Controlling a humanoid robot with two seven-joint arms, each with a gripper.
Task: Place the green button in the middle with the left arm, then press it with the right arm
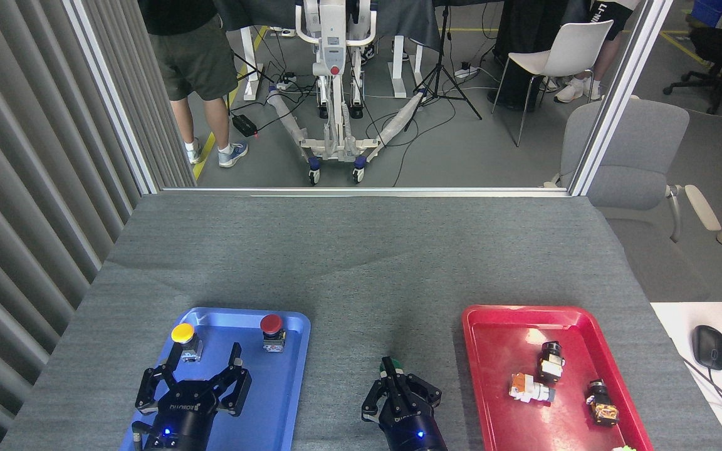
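Pressing step is in hand: the right gripper point(390, 366), fingers pressed together into one point, sits right over the green button point(397, 362), which shows only as a sliver of green at its tip, on the bare worktop point(361, 263) between the trays. The left gripper point(204, 357) hangs spread over the blue tray point(295, 338). Next, by the look of it, comes a straight downward push. Button's orientation: mostly hidden, cannot tell.
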